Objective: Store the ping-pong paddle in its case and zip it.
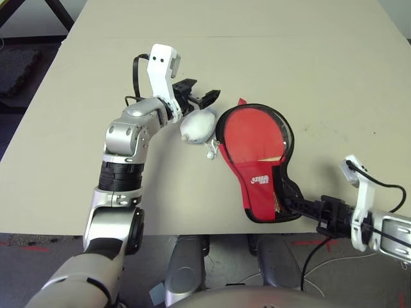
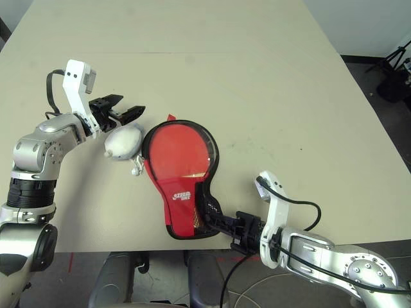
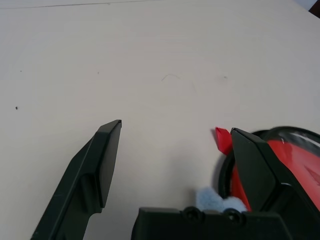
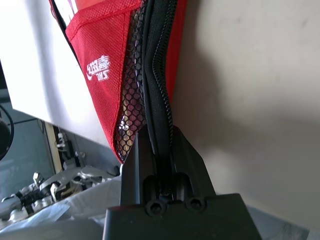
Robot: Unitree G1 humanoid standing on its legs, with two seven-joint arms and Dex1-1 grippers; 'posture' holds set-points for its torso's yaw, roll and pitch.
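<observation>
Right gripper (image 1: pixel 297 206) nearest, clamped together on the case (image 1: pixel 255 163) zipper edging at its handle end near the table (image 1: pixel 321 77) front edge. Paddle (image 1: pixel 257 131) inside, round face showing through the clear window. Soft limp fabric, likely light; best held by the stiff zipper rim. White logo, unreadable. Left gripper (image 1: pixel 200 98) spread apart, empty, just beside the fuzzy ball (image 1: pixel 198 126).

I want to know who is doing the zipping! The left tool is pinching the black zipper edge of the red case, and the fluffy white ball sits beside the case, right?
Not quite. The right tool is the one pinching the zipper edge of the case, as the right wrist view shows. The left tool is open near the ball, which does sit beside the case.
</observation>
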